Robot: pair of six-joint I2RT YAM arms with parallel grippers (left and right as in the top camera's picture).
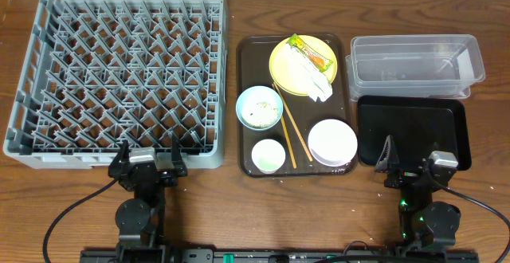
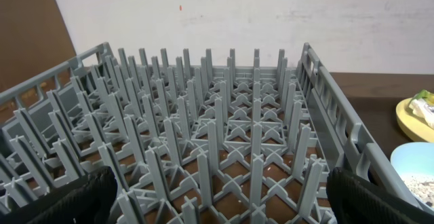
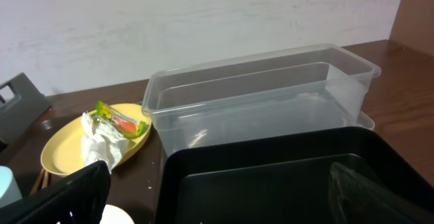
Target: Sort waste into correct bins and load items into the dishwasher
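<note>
The grey plastic dish rack (image 1: 119,72), square with a lattice of upright pegs, sits at the table's (image 1: 48,215) far left. The left fingers (image 1: 120,161) are spread wide with nothing between them, at the rack's near edge.

A dark brown serving tray (image 1: 245,96) lies just right of the rack, its long axis running near to far. At its far end a round yellow plate (image 1: 283,64) carries the orange-and-green snack wrapper (image 1: 311,54), lying slantwise from far-left to near-right, and the crumpled white napkin (image 1: 317,84). The light blue bowl (image 1: 259,107) holds speckled rice scraps (image 1: 259,113). The thin wooden chopsticks (image 1: 288,131) slant from far-left to near-right between the bowls. The small cup (image 1: 268,155) and the white bowl (image 1: 332,141) stand at the near end.

The clear rectangular tub (image 1: 414,60) lies long side left to right, with the shallow black tray (image 1: 410,127) just in front. The right fingers (image 1: 386,155) gape empty above the tray's near edge.
</note>
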